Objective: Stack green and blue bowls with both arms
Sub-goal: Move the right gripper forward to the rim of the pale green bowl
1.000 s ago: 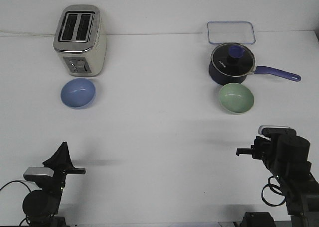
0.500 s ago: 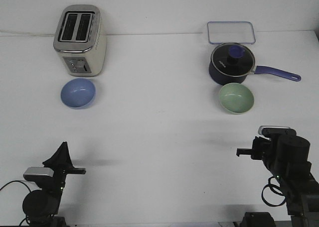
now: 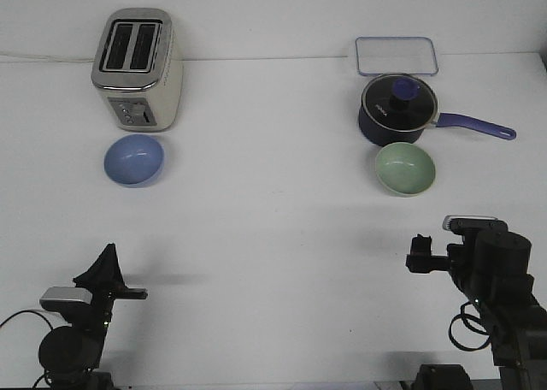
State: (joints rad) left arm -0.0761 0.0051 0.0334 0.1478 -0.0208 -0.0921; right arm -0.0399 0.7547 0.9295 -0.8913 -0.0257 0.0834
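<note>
Two claws of mine sit low at the counter's near edge, both clear of the bowls and holding nothing. My left claw (image 3: 137, 294) juts out by the near left corner as a thin dark tip; whether its jaws are parted or closed I cannot tell at this size. My right claw (image 3: 419, 257) hangs by the near right corner, its jaws wide open. Compared with half a second ago, the right claw's jaws have gone from nearly shut to wide open, while my left arm looks unchanged. Farther in, the blue bowl (image 3: 134, 160) rests on the left half, just in front of the toaster (image 3: 137, 69). The green bowl (image 3: 405, 168) rests on the right half, just in front of the navy pot (image 3: 398, 109). Beyond the pot, a clear lid (image 3: 397, 56) lies flat by the far edge.
</note>
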